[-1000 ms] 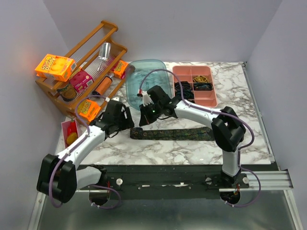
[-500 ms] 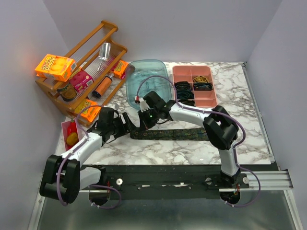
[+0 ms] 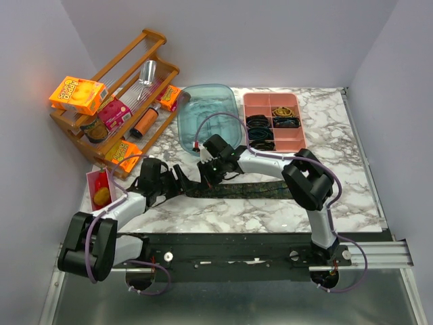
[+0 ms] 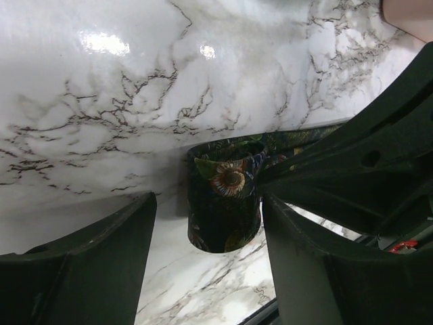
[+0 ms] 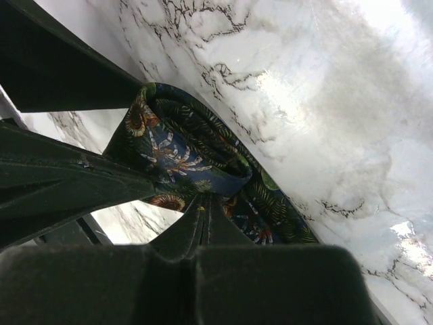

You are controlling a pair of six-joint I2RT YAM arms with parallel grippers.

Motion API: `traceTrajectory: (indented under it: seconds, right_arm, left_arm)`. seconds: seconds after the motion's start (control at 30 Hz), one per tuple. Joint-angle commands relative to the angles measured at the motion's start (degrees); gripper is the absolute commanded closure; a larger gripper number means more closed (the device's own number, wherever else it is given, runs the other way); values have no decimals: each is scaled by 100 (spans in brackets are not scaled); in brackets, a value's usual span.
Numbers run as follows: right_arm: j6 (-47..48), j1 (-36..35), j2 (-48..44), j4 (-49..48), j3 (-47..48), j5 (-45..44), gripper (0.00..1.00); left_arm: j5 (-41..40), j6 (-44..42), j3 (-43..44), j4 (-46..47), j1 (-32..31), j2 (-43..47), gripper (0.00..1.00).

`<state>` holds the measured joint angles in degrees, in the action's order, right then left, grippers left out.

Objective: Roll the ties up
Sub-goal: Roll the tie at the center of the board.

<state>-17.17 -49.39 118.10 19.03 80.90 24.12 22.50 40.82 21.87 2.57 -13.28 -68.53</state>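
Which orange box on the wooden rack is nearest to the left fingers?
The orange box at the rack's low front end, close to the left fingers; the other two sit higher, farther back.

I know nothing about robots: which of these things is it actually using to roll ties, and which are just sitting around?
Part of the job:
- tie, its left end curled into a roll
- left gripper, open around that roll
- right gripper, closed at the roll

Just lying about:
- wooden rack with its boxes
- blue tub
- pink tray
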Motion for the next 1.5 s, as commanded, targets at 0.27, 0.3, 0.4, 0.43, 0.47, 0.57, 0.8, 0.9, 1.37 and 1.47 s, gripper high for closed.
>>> traceTrajectory:
  seconds: [0.27,0.3,0.4,0.43,0.47,0.57,0.8,0.9,1.37,1.47]
  right_arm:
    - [-23,-1,143,-13,22,-180,99]
    - [-15,-1,134,-13,31,-162,99]
    - [-32,-1,134,-22,75,-109,99]
    - [-32,-1,134,-13,101,-83,99]
    - [-41,-10,143,-13,118,-74,99]
    - [-50,-1,160,-13,189,-4,99]
    - [-85,-10,248,-13,329,128,99]
    - [-102,-10,274,-13,356,137,99]
    - [-146,-10,354,-13,374,102,99]
    - [-138,-1,336,-13,365,93,99]
  left_arm:
    - [527,84,-262,1500,27,-573,49]
    - [588,102,-253,1544,27,-608,55]
    - [632,93,-174,1571,27,-688,67]
    - [650,84,-122,1528,27,-662,73]
    - [642,41,-95,1414,27,-635,77]
    - [475,-100,107,871,18,-469,89]
    - [-298,-540,748,-493,-271,-152,100]
    - [-744,-592,1082,-985,-596,-222,100]
    - [-2206,-689,2234,-2111,-1774,-714,100]
    - [-2364,-689,2287,-2164,-1810,-767,100]
